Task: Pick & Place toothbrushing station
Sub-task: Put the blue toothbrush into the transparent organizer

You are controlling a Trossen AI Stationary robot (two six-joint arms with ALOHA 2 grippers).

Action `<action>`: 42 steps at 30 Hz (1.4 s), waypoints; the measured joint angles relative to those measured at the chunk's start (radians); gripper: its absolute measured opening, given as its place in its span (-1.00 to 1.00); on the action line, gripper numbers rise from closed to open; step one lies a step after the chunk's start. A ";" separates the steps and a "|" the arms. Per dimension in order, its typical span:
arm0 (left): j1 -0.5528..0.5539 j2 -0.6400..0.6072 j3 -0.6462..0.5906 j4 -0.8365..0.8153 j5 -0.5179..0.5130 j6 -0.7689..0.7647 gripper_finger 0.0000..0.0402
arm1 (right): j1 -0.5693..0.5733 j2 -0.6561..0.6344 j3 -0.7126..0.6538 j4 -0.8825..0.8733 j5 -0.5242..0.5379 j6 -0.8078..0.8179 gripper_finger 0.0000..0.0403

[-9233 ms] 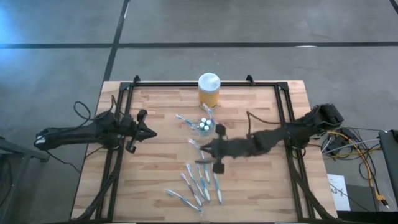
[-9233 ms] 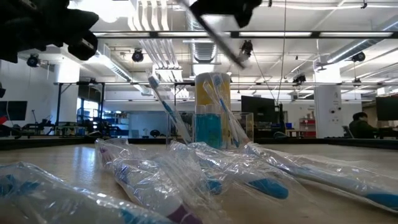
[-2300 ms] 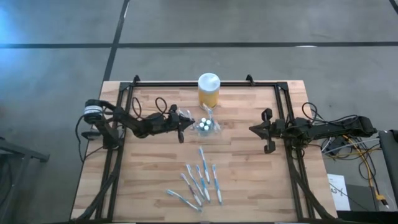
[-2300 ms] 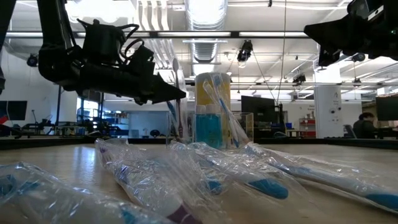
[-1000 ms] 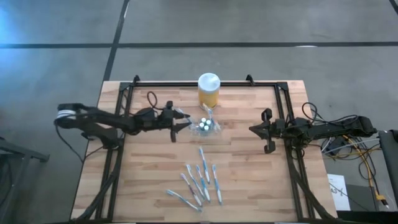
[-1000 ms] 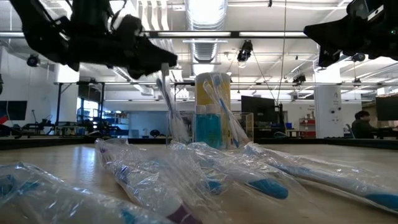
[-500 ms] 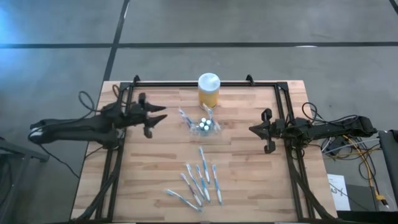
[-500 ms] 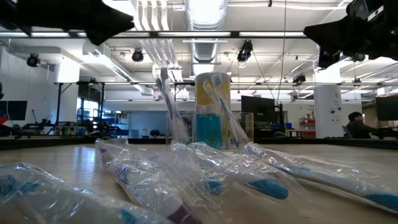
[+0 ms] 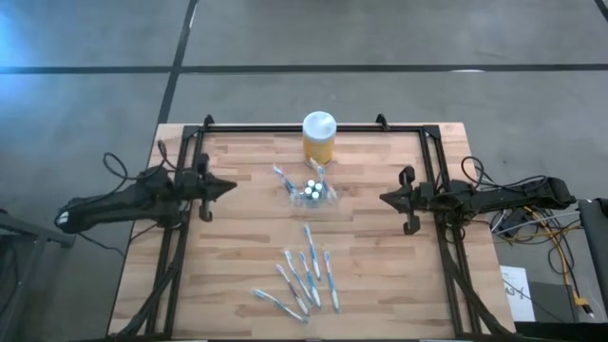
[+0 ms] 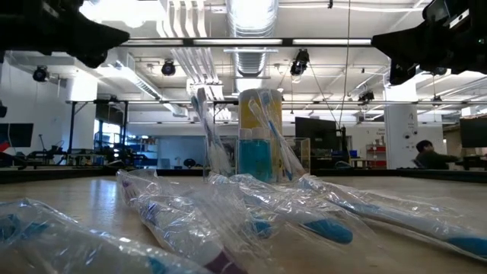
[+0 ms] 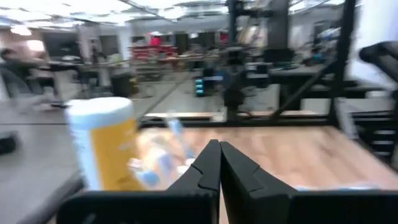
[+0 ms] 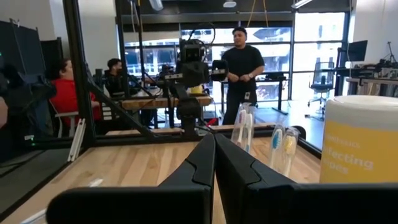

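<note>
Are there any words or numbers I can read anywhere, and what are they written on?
"...fecting" on the yellow jar, white letters, the start cut off by the curve.
"...pes" below it on the same jar, also only partly showing.
The jar's label in the left wrist view is too blurred to read.
No readable print shows on the wrapped toothbrushes or the clear holder.

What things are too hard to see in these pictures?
- How many toothbrushes lie on the table: too small in the high view, and plastic wrap blurs them in the low view.
- The clear holder: too small from above to count the brushes in it.
- The yellow jar: blurred in the left wrist view.
</note>
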 joint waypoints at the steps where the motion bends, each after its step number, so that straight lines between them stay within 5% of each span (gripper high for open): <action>1: 0.000 -0.015 -0.012 0.003 0.026 -0.019 -0.98 | 0.000 0.000 0.000 0.000 0.000 0.000 -0.96; 17: 0.000 -0.166 -0.149 -0.058 0.105 -0.043 -0.99 | 0.000 0.055 0.001 -0.012 0.051 0.183 -0.96; 23: 0.000 -0.229 -0.171 -0.112 0.137 -0.039 -0.98 | 0.004 0.121 0.123 -0.290 0.055 0.331 -0.96; 31: 0.000 -0.226 -0.173 -0.110 0.160 -0.056 -0.97 | 0.060 0.392 0.374 -0.615 0.085 0.535 -0.96; 42: 0.000 -0.224 -0.175 -0.112 0.163 -0.111 -0.96 | 0.238 0.878 0.674 -0.705 0.183 0.739 -0.96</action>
